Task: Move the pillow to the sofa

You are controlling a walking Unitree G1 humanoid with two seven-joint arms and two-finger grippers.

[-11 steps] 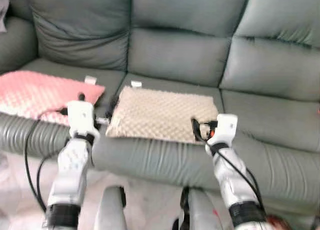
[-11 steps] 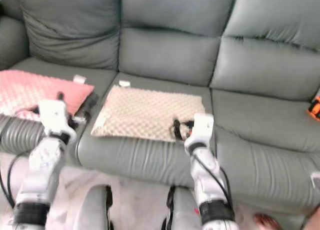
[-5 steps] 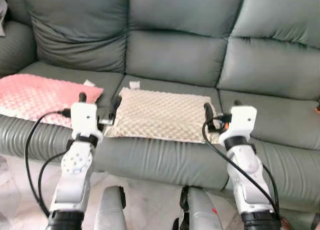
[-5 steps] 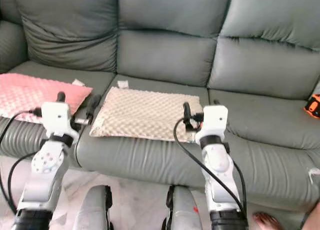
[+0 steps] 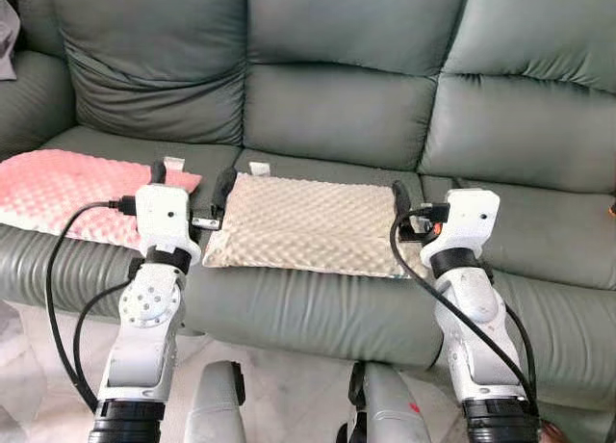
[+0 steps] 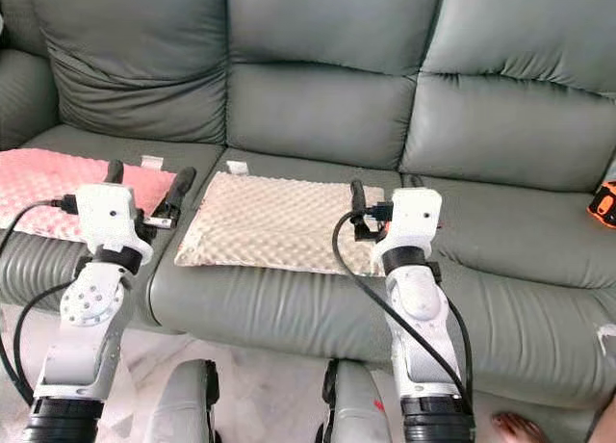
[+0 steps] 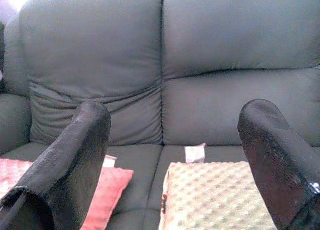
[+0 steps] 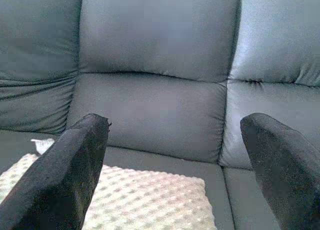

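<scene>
A: Where does the beige pillow (image 5: 308, 224) lie?

B: Flat on the sofa (image 5: 337, 116), at the middle seat's front edge.

A: And the grippers?

B: The left gripper (image 7: 175, 155) and right gripper (image 8: 175, 160) gape, empty. The move looks done; only withdrawing remains.

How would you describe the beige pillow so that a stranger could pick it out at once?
Start at the grey sofa. On its middle seat cushion lies the beige pillow, flat, between both open grippers. Unlike the pink pillow on the left seat, it is beige.

A beige pillow (image 5: 313, 226) lies flat on the grey sofa (image 5: 346, 106), a claw at each end.
</scene>
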